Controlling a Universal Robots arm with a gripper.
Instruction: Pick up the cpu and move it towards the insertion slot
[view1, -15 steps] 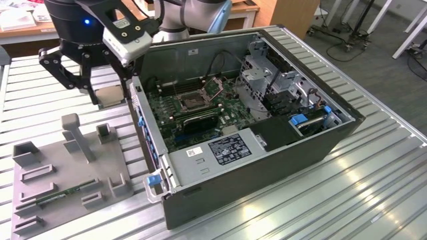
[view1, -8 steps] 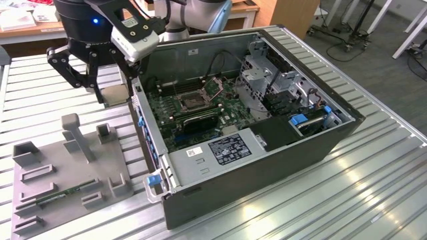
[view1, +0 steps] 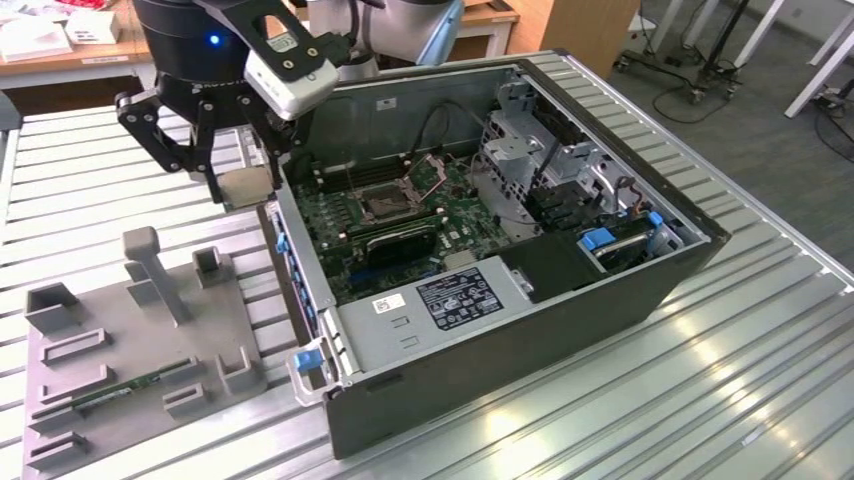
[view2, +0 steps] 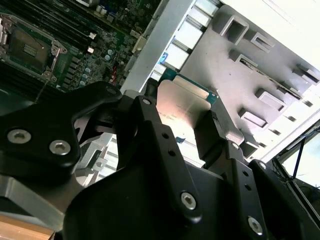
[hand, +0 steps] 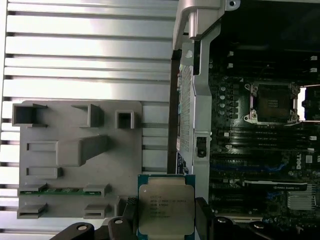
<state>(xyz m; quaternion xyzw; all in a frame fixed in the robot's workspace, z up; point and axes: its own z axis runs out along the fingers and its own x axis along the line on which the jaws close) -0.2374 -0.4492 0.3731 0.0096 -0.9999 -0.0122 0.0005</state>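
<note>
the tool (view1: 244, 182) clamped the cpu (hand: 166, 207) by two opposite edges above the bench (view1: 747, 330), the insertion slot (view1: 390, 203) at its three o'clock in the exterior view; light, stiff, probably fragile underneath.

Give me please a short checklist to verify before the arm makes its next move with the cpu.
1. The cpu is clamped in the gripper: ok.
2. The cpu is lifted off the grey tray: ok.
3. The insertion slot is uncovered, its dark centre free: ok.
4. The cpu is above the insertion slot: not ok; it hangs outside the case wall.
5. The cpu's corners are turned to match the insertion slot: cannot tell.
</note>
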